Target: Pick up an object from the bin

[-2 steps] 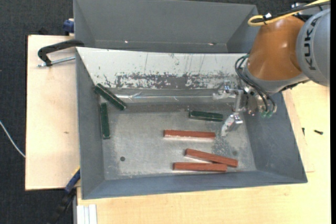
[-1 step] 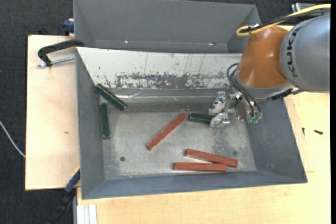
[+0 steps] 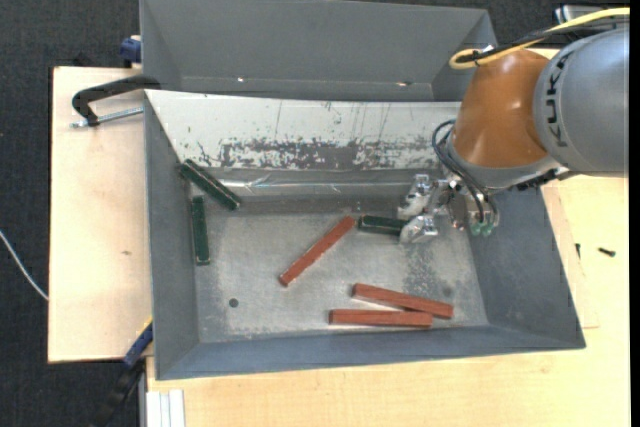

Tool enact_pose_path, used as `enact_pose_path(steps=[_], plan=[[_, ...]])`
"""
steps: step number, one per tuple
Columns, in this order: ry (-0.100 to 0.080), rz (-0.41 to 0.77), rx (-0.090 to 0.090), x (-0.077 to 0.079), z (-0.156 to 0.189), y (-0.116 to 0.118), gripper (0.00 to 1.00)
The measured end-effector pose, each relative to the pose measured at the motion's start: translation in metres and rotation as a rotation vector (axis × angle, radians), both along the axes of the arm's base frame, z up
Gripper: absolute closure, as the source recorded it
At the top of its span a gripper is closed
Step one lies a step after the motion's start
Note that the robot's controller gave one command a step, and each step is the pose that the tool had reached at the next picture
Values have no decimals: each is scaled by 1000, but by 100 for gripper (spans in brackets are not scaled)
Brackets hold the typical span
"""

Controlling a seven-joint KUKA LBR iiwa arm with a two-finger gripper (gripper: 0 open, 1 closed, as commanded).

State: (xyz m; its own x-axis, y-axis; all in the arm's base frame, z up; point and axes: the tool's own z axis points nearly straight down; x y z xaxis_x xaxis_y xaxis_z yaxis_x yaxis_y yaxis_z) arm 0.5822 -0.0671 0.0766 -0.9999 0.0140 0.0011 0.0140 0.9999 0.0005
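A: Where is the hand (image 3: 418, 218)?

B: Low over the floor of the grey bin (image 3: 300, 40), beneath the arm's orange cover (image 3: 500, 110). Whether it is apart or together I cannot tell; its metal parts blur into one bright cluster.

A: What lies nearest to the hand?

B: A short dark green stick (image 3: 378, 225), lying flat. One end meets the hand and the rest points away from the arm. I cannot tell if it is clamped or only touched.

A: And next out from the hand?

B: A slanted red-brown stick (image 3: 316, 252). Its upper end is just beside the green stick's free end, and it runs down and away from the hand toward the middle of the floor.

A: Anything on the near-rim side of the hand?

B: Two more, near each other and almost parallel. The upper red-brown stick (image 3: 402, 300) is closer to the hand, tilted a little. The lower red-brown stick (image 3: 380, 318) lies just past it, by the near wall. Both are apart from the hand.

A: And farthest from the hand?

B: Across the bin, well apart from it, lie two dark green pieces. A leaning green stick (image 3: 209, 186) rests aslant at the foot of the far wall, and an upright-lying green stick (image 3: 200, 229) runs along the side wall just beneath it.
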Motion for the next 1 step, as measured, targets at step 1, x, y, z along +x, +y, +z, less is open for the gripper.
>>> enact_pose_path(steps=[1], plan=[[-8,114,-1,-5,137,3,100]])
